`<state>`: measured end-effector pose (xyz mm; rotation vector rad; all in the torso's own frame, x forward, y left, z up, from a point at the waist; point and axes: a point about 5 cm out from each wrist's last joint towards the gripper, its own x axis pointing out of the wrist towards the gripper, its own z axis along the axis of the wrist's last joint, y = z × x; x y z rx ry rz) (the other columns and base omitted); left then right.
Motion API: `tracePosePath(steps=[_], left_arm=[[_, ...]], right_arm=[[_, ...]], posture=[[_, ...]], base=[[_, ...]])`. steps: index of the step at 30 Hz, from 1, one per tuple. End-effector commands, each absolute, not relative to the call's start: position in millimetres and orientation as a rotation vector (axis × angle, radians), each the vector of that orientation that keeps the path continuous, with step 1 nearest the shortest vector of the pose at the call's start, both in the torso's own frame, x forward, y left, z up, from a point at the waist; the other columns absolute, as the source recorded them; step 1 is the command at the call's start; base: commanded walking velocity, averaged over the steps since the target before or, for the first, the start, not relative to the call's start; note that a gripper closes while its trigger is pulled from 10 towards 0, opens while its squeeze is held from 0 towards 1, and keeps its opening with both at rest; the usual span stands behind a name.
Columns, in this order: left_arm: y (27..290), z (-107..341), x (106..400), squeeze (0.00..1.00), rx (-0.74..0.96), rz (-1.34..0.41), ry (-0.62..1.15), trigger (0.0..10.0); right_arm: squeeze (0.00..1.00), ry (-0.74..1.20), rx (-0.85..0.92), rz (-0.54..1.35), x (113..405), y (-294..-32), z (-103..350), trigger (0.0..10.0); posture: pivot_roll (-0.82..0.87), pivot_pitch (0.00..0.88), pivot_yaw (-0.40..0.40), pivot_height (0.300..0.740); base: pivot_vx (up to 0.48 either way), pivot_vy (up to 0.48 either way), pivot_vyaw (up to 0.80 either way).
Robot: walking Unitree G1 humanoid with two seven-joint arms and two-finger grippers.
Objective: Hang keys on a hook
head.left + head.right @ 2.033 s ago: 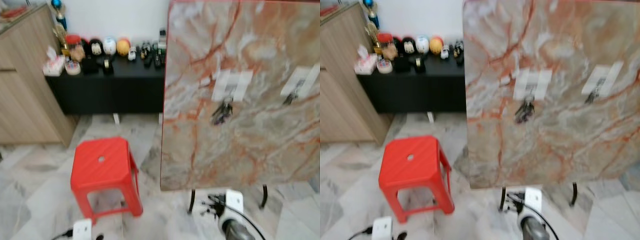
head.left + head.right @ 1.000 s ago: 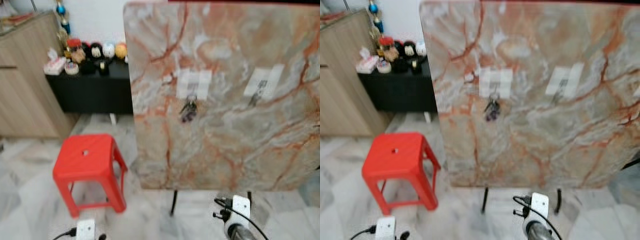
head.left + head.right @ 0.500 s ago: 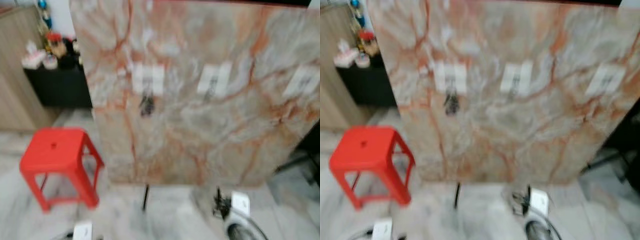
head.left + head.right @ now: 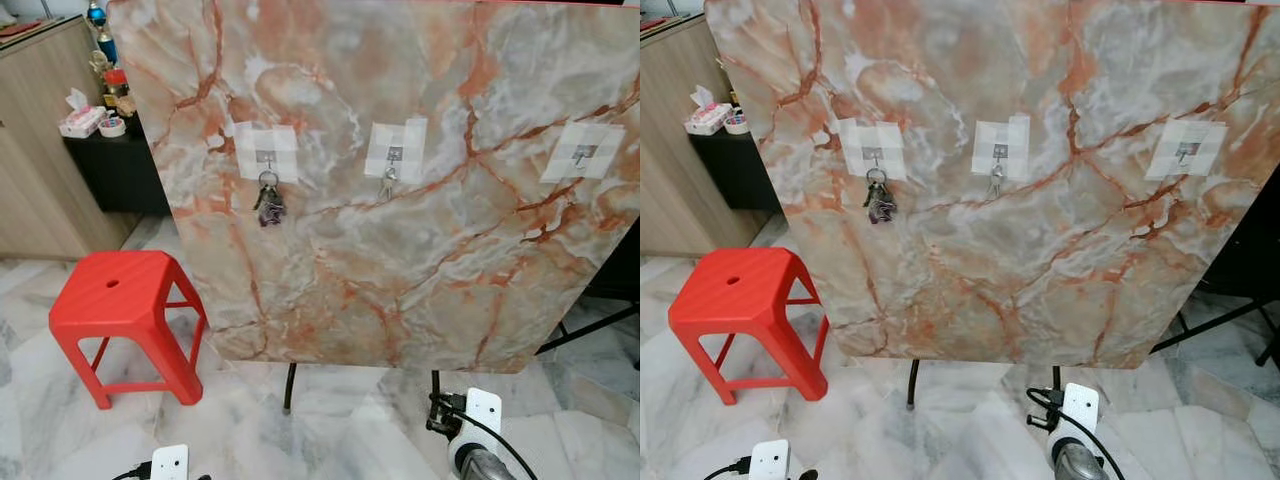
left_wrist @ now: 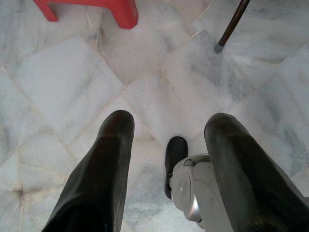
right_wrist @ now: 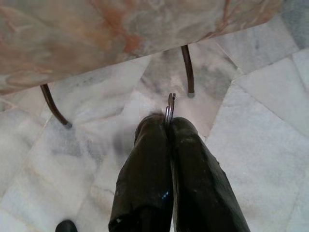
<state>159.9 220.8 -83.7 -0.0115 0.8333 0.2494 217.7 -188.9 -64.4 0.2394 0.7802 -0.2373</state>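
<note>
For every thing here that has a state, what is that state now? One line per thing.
Left hook: holds a key bunch.
Middle hook: holds a small key.
Right hook: free.
Marble board: upright on thin legs.
Red stool: upright.
Right gripper: jaws shut on a key ring.
Left gripper: jaws open, empty.

A marble board (image 4: 400, 230) carries three hooks; a key bunch (image 4: 269, 203) hangs from the leftmost.
</note>
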Motion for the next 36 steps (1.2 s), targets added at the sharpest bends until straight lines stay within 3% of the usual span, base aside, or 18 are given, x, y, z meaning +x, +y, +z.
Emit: tracePosePath(steps=[1,18,25,36], left_arm=[[222,-83,161,0.00,0.000,0.247,0.832,10.0],[223,-82,163,0.00,-0.012,0.253,0.827,10.0],[222,-83,161,0.00,-0.019,0.251,0.831,10.0],[220,-83,161,0.00,-0.017,0.242,0.834,10.0]], right_arm=[[0.00,0.741,0.242,-0.258,224,-193,-59,10.0],[0.00,0.647,0.262,-0.216,248,-180,-44,10.0],[0.00,0.628,0.261,-0.222,249,-181,-42,10.0],[0.00,0.606,0.273,-0.221,252,-180,-39,10.0]], posture=[[0.06,0.000,-0.038,0.740],[0.06,0.000,-0.043,0.740],[0.06,0.000,-0.044,0.740],[0.06,0.000,-0.039,0.740]], base=[[0.000,0.000,-0.43],[0.000,0.000,-0.79],[0.000,0.000,0.00],[0.285,0.000,0.00]])
